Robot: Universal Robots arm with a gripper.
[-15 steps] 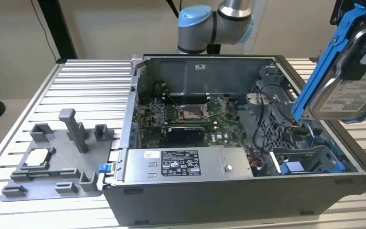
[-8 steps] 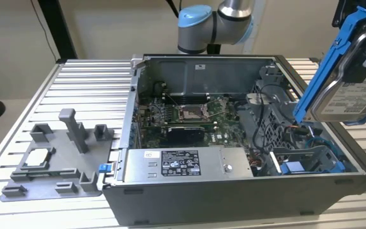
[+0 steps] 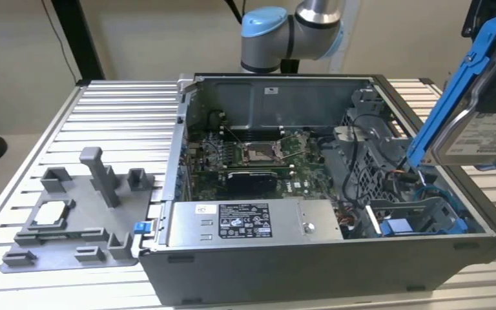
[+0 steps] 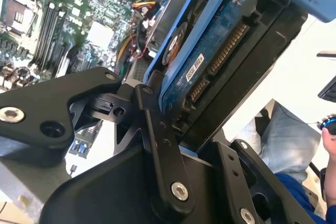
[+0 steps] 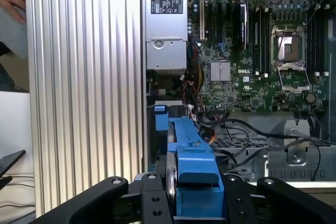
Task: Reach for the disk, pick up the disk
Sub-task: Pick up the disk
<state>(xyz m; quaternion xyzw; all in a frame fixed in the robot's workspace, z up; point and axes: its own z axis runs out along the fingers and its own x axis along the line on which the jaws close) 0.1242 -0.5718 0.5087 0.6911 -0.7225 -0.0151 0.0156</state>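
I see gripper (image 5: 195,203) pinching disk (image 3: 480,110), fingers (image 4: 157,145) clamped on blue bracket in both wrist views. Disk lifted clear, tilted, at upper right of exterior frame, above open computer case (image 3: 317,258). Grey fixture (image 3: 75,213) at lower left on slatted table (image 3: 119,110).

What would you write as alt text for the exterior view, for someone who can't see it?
A disk in a blue bracket is held tilted in the air above the open computer case, at the exterior view's right. A grey fixture sits on the slatted table at the left.
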